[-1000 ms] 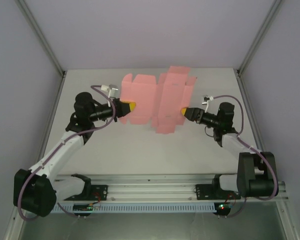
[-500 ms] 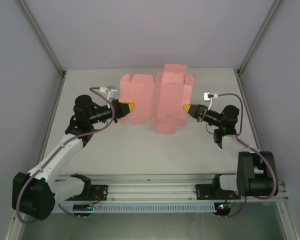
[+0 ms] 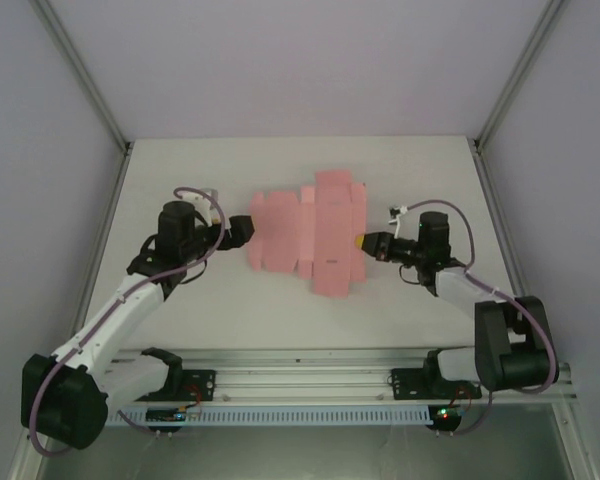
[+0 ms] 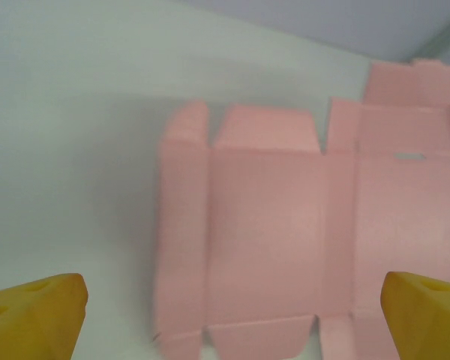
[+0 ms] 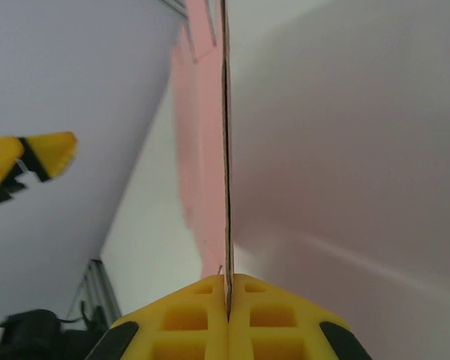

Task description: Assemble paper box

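Observation:
The paper box (image 3: pixel 315 238) is a flat light pink die-cut sheet with flaps and tabs, spread out over the middle of the table. My right gripper (image 3: pixel 361 242) is shut on the sheet's right edge; in the right wrist view the card (image 5: pixel 226 150) runs edge-on into the closed yellow fingers (image 5: pixel 187 319). My left gripper (image 3: pixel 246 229) stands just off the sheet's left edge, open and touching nothing. In the left wrist view its yellow fingertips (image 4: pixel 34 315) sit far apart in the bottom corners, with the sheet (image 4: pixel 285 232) ahead of them.
The white table (image 3: pixel 200 320) is walled by grey panels left, right and behind, with metal posts (image 3: pixel 80 75) at the back corners. An aluminium rail (image 3: pixel 300 380) with both arm bases runs along the near edge.
My left gripper has opened, let go of the sheet's left edge and drawn back. My right gripper has shut on the right edge. The sheet has sunk lower and nearer.

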Controlling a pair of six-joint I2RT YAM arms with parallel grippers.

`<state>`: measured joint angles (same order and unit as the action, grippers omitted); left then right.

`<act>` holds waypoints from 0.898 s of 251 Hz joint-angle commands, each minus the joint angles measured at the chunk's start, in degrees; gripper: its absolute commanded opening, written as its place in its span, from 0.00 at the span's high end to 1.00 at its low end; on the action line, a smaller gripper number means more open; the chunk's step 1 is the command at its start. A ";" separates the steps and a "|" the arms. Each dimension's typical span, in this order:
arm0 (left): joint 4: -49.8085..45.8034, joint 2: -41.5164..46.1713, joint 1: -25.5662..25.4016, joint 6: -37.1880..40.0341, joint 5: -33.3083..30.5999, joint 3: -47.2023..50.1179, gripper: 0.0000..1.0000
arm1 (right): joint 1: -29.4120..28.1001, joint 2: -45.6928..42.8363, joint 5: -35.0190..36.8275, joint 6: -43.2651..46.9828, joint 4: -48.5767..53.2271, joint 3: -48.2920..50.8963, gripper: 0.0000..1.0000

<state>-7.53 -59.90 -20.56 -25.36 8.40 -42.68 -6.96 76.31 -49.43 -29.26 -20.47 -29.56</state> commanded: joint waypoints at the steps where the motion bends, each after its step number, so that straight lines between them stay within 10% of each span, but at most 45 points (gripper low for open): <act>1: -7.72 -1.04 0.73 -0.48 -9.49 -0.83 0.00 | -1.20 3.13 6.23 8.21 12.45 -2.79 1.00; 38: -6.49 -3.40 0.79 -0.26 -5.10 -1.24 0.00 | -4.14 6.46 15.21 17.36 26.54 -9.98 1.00; 111: -6.00 -4.81 0.89 -0.63 -2.47 -1.54 0.00 | -20.57 11.10 55.53 46.56 46.13 -30.29 1.00; 225: -3.69 1.34 2.24 -3.26 0.19 0.53 0.00 | -34.84 10.15 66.37 90.15 13.03 -24.77 1.00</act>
<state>-12.69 -60.71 -19.27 -26.96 6.52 -42.68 -38.30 87.85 13.58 43.81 7.05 -58.61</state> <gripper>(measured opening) 0.998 0.058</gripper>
